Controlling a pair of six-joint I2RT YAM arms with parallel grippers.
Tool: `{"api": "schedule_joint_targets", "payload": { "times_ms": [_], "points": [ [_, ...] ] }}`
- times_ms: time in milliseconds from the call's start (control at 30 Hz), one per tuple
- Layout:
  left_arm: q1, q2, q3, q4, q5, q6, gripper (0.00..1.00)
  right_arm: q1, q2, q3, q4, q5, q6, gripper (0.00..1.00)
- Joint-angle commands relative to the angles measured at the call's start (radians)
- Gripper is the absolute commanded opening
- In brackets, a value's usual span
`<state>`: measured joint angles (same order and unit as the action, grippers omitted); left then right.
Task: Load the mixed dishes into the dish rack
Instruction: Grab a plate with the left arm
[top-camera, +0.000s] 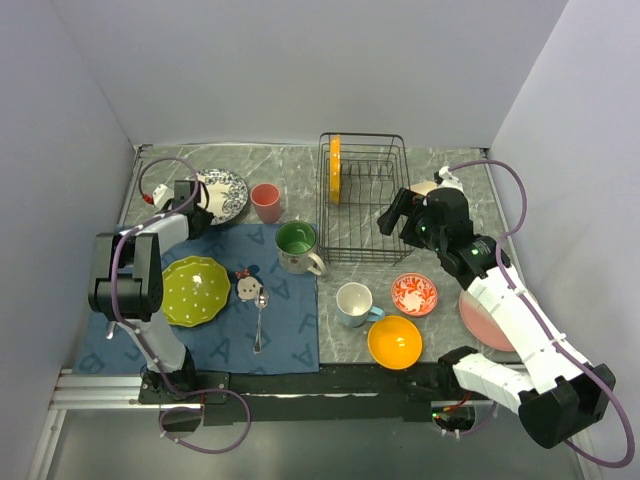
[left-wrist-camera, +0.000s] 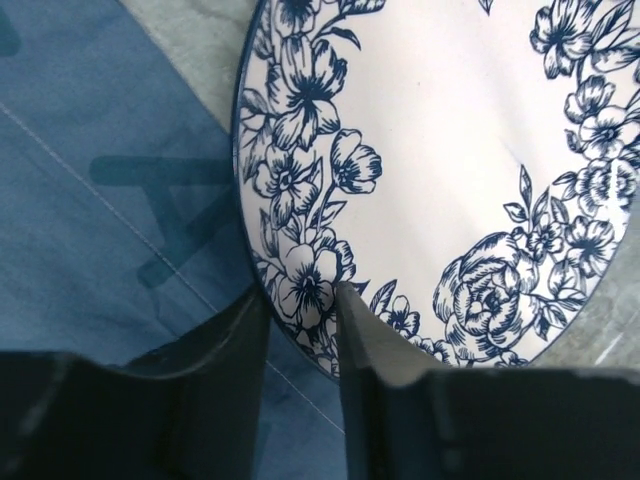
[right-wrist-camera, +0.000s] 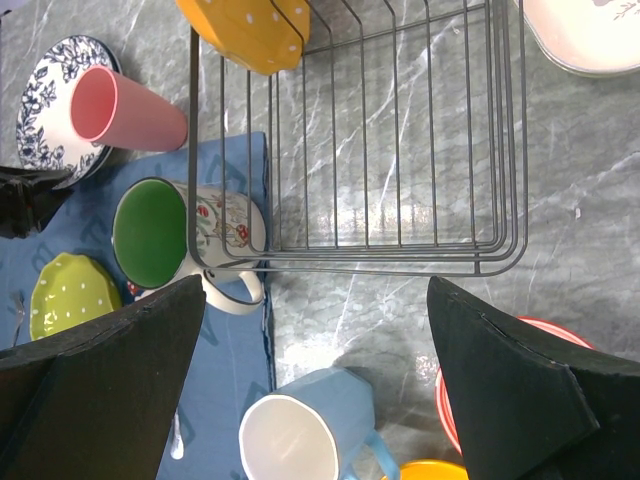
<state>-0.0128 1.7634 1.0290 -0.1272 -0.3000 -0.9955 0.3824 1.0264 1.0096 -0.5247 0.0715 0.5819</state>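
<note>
A white plate with blue flowers lies at the back left, only its near rim at the blue mat's edge. My left gripper straddles its near rim, one finger on the plate's face and one outside it, with a narrow gap still showing between them. The black wire dish rack holds an orange plate upright. My right gripper hangs wide open and empty over the rack's right edge, behind the light-blue mug.
On the blue mat are a lime-green plate, a green-lined mug and a spoon. A pink cup stands behind it. A red-patterned dish, orange bowl and pink plate lie near right.
</note>
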Motion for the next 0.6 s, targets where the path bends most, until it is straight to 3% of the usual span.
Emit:
{"api": "schedule_joint_targets", "payload": {
  "times_ms": [0, 233, 567],
  "points": [
    [0.005, -0.059, -0.050, -0.002, -0.014, -0.025, 0.29, -0.008, -0.011, 0.006, 0.035, 0.014, 0.006, 0.99],
    [0.005, -0.068, -0.055, -0.009, -0.004, -0.023, 0.02, -0.008, -0.008, 0.006, 0.037, 0.007, 0.007, 0.99],
    [0.005, -0.110, -0.021, -0.052, -0.037, -0.009, 0.01, -0.008, -0.008, 0.009, 0.043, 0.004, 0.006, 0.99]
  ]
}}
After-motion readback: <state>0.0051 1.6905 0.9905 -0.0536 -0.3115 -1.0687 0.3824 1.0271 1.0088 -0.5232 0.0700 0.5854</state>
